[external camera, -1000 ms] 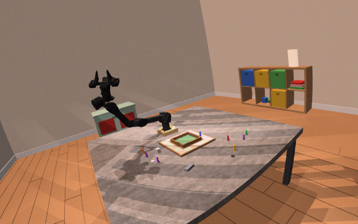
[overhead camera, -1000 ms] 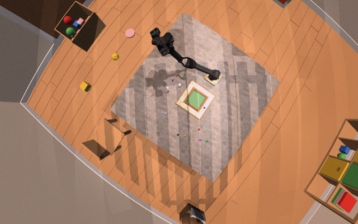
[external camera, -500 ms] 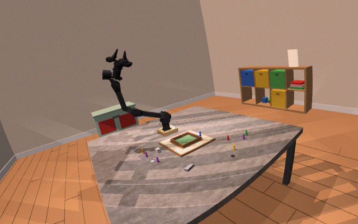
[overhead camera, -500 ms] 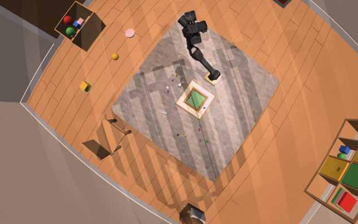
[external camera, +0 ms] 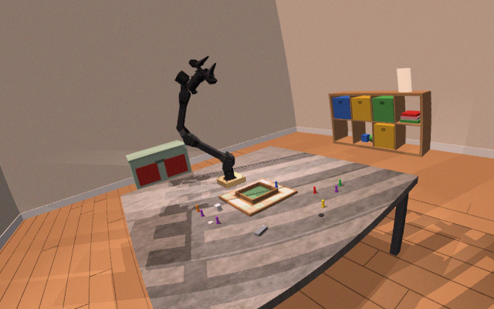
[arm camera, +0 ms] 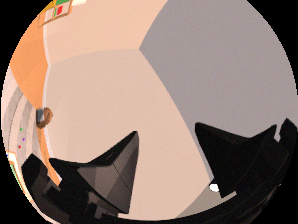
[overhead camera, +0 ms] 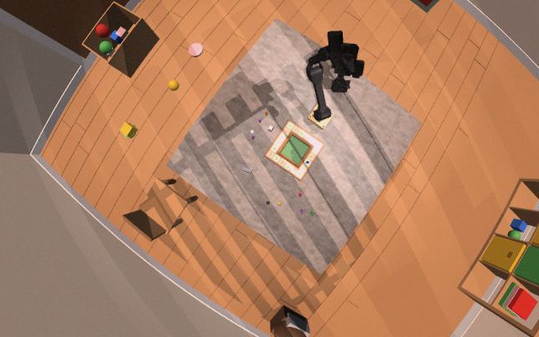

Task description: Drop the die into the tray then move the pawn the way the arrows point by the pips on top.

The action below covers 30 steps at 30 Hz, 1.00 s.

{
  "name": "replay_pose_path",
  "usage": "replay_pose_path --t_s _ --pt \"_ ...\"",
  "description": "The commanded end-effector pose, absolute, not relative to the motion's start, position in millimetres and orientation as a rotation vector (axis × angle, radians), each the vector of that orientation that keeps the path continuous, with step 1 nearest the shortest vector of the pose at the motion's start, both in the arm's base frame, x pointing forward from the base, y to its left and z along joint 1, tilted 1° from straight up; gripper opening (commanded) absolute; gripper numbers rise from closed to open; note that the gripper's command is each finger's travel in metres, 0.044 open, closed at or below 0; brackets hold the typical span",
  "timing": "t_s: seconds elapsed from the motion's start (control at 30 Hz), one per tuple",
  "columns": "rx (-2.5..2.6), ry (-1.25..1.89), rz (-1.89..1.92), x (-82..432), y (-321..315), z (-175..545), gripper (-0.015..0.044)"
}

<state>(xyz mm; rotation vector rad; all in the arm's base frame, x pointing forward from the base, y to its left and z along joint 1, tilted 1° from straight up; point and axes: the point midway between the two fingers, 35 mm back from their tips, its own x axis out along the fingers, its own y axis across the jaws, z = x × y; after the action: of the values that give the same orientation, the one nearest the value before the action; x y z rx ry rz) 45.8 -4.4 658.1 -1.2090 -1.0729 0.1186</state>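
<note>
The white die lies on the table, outside the board and beside it; its pips are too small to read. The board lies in front of the arm's base, with a ring of squares around the brown-walled dice tray. The tray has a green floor, with nothing seen in it. A blue pawn stands upright on the board's ring. My gripper is open and empty, high above the table and far from the die and pawn, its fingers pointing upward.
Near the die are an orange pawn, two purple pawns and a white disc. A grey block lies farther out. Red, yellow, green and purple pawns stand beyond the board, near a dark disc.
</note>
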Motion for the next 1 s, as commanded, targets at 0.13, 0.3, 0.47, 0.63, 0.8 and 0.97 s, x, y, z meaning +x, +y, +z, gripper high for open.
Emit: replay_pose_path --t_s 0.13,0.3,0.47,0.63,0.8,0.97 --pt "-1.413 -0.792 0.236 109 88 615 0.0275" --pt "-1.483 -0.568 0.264 164 113 575 0.0275" --pt "-1.514 -0.324 0.325 223 124 526 0.0275" --pt "-1.493 -0.047 0.371 282 112 467 0.0275" --pt "-1.422 0.247 0.398 330 79 400 0.0275" --pt "-1.295 0.540 0.402 359 31 330 0.0275"
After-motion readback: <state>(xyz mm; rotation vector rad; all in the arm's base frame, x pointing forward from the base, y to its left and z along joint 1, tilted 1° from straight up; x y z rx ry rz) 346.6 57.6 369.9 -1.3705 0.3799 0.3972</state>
